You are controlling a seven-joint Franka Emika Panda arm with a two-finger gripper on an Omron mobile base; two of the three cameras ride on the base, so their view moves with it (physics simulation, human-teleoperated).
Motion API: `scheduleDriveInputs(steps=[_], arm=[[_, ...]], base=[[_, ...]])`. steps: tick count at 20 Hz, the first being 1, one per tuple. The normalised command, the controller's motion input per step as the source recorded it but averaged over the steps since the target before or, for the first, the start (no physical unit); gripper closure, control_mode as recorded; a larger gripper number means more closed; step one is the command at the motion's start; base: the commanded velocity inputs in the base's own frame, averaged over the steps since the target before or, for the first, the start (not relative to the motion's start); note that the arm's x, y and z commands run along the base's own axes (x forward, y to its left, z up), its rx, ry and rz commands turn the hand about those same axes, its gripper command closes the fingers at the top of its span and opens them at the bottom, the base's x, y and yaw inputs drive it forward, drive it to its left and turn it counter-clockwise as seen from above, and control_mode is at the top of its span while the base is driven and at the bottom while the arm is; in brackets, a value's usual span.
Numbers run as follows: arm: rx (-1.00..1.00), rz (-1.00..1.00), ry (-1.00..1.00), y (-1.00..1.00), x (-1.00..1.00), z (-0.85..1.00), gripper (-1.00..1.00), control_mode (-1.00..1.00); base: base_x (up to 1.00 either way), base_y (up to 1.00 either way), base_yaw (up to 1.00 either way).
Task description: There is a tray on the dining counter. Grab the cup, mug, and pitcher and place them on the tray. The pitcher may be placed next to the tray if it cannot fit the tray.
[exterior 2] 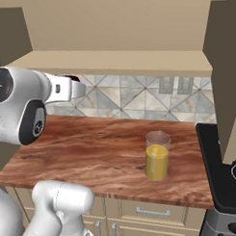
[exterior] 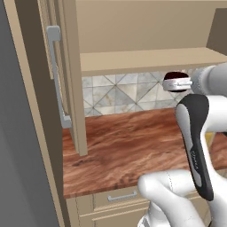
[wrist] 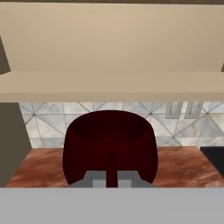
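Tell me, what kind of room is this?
Most likely a kitchen: a reddish-brown wood-grain counter, a patterned tile backsplash, beige cabinets with drawers, and a black stovetop beside it.

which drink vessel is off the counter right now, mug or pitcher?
The dark maroon mug: it is raised above the wood counter, gripped in the shut hand. The glass pitcher of orange liquid stands on the counter, untouched.

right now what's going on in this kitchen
The robot arm has its gripper shut on the dark maroon mug, holding it up in the air above the wood counter, just below the beige upper cabinet. The glass pitcher of orange liquid stands on that counter near its front edge, beside the black stove, untouched.
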Motion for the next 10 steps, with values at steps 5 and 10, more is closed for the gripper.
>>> scheduleDriveInputs(steps=[5, 10], arm=[[0.0, 0.0, 0.0, 0.0, -0.21, -0.05, 1.0, -1.0], [0.0, 0.0, 0.01, 0.0, -0.24, -0.05, 1.0, -1.0]], base=[[0.0, 0.0, 0.0], [0.0, 0.0, 0.0]])
